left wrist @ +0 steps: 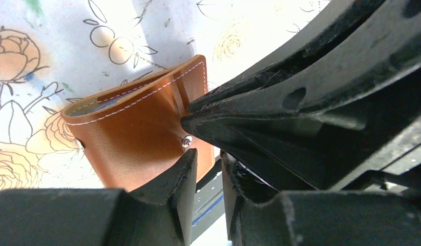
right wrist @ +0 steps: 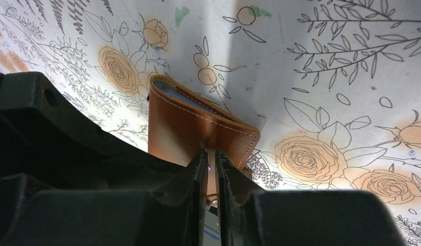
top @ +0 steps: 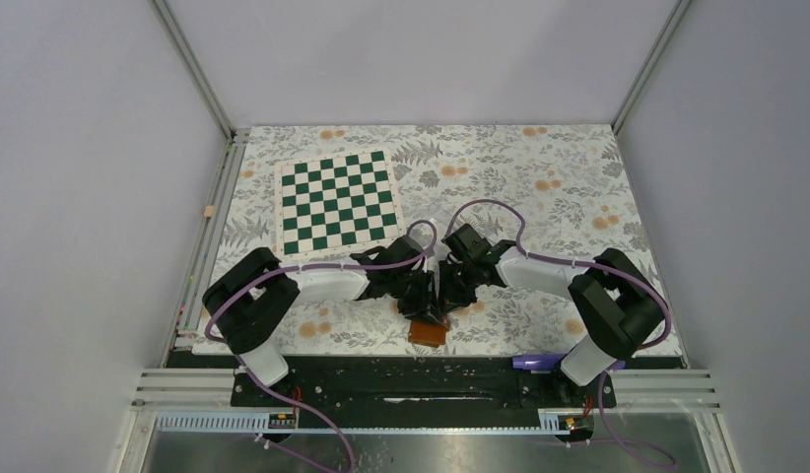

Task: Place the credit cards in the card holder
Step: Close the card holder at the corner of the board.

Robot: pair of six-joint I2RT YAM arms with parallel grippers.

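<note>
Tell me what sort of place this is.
Likely a robot lab test cell: white walls on aluminium framing, left arm and right arm bolted side by side, chessboard mat on a floral tablecloth.

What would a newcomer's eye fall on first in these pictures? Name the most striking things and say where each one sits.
The brown leather card holder draws the eye at the near middle of the flower-printed table, where both arms converge. The right gripper pinches its strap, with the left gripper close beside it. Further back on the left lies a green-and-white chessboard.
</note>
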